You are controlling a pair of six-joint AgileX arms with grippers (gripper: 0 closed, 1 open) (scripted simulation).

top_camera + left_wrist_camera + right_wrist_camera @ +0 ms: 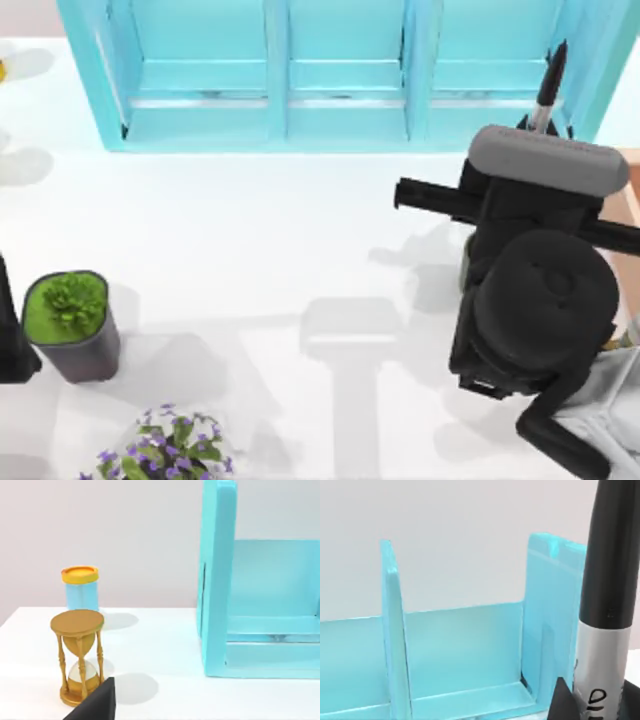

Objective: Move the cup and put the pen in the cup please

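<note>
The pen [549, 85] is a slim black marker with a grey band, and it stands upright at the back right, just in front of the turquoise shelf. My right gripper [536, 126] is shut on its lower part, under the grey wrist block. In the right wrist view the pen [607, 605] rises close up, with a dark fingertip [562, 700] on each side of its band. The cup is hidden. My left arm [12, 340] stays parked at the table's left edge, and a black part of it [95, 705] shows in the left wrist view.
A turquoise open shelf [280, 110] spans the back of the table. A dark grey pot with a green plant [70, 325] and purple flowers [165, 450] stand at the front left. A gold hourglass [77, 655] and an orange-lidded blue jar [81, 587] stand left of the shelf.
</note>
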